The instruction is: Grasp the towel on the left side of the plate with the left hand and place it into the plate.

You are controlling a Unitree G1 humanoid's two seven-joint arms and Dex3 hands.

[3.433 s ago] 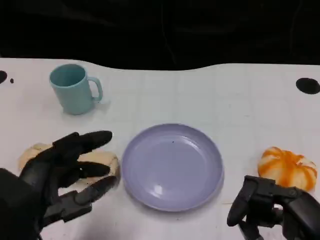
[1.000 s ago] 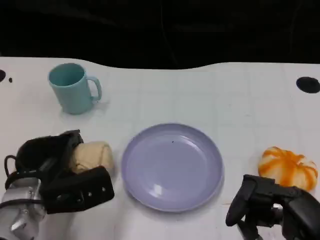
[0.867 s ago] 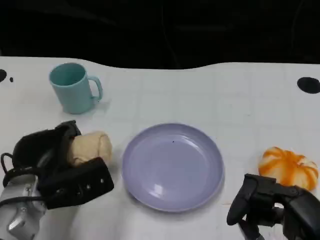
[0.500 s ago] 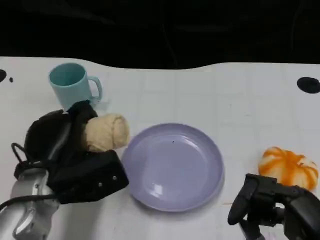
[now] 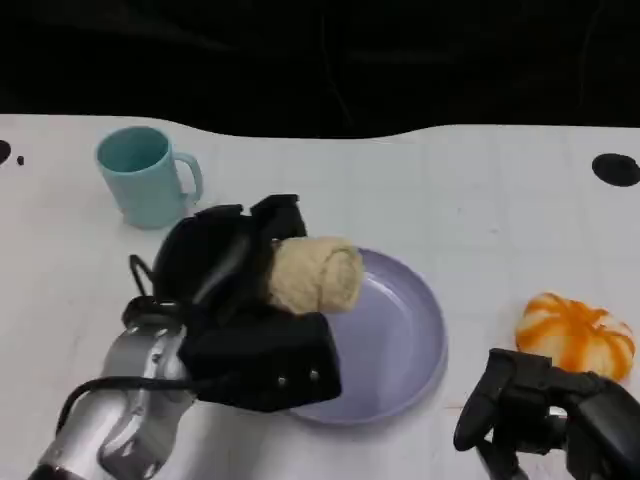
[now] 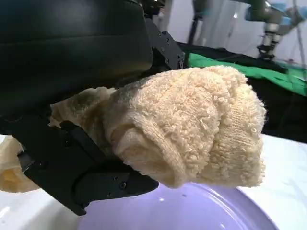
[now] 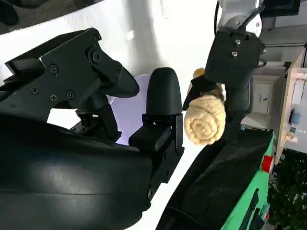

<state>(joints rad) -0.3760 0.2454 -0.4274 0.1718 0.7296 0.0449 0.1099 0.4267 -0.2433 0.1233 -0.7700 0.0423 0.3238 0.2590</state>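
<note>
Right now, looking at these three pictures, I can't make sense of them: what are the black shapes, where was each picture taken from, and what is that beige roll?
The black shapes are a humanoid robot's two hands. One picture looks down from its head at a white table; the other two come from cameras at each wrist, behind that arm's own hand. The left hand holds a rolled beige towel over the left part of a lilac plate. The left wrist picture shows that towel close up, above the plate. The right hand waits near the table's front edge, holding nothing. Also on the table: a teal mug and an orange-and-white pumpkin.
</note>
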